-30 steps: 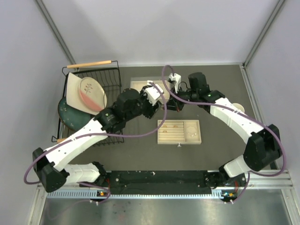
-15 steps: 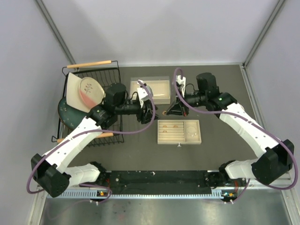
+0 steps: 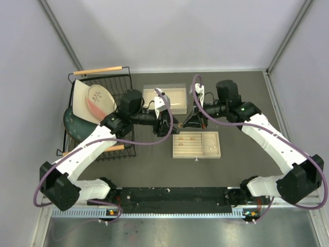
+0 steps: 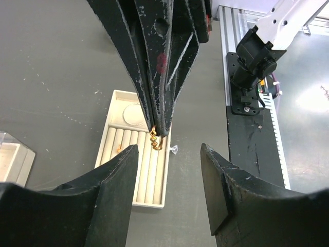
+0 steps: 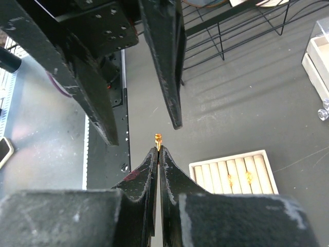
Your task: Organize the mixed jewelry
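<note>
Right claw [image 5: 159,149] pinches a gold ring [image 5: 158,138].
The tray [image 4: 114,149] lies on the bench [image 3: 247,98] well below it; the left claw [image 4: 168,154] is wide open nearby.

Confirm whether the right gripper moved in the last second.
Yes. In the top view the right gripper has shifted from the clear box's right end toward the slotted tray, now by its far edge.

Left gripper [image 3: 170,125], right gripper [image 3: 187,123] perhaps touching, behind tray [image 3: 196,156].
</note>
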